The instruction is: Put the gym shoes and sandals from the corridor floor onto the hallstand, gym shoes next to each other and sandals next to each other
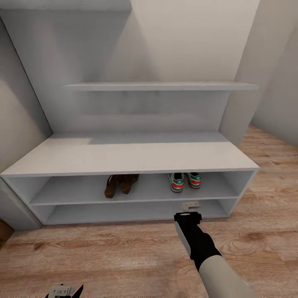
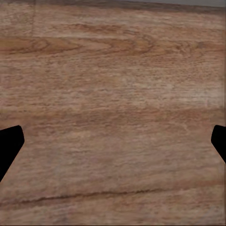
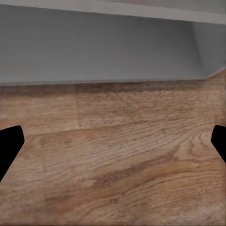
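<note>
There, wood-grain floor [image 1: 103,256] beneath pale-grey hallstand [image 1: 124,155].

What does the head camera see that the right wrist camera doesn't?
Head view only: the pale-grey shoe rack's top, the off-white sneakers with green stripes side by side on its upper shelf, the dark-brown sandals together on the same shelf, and the upper wall shelf.
Right wrist view only: a close look at the rack's bottom compartment and the right gripper with jaws wide apart, nothing between them.
Both: the rack and the light brown wood-plank floor.
</note>
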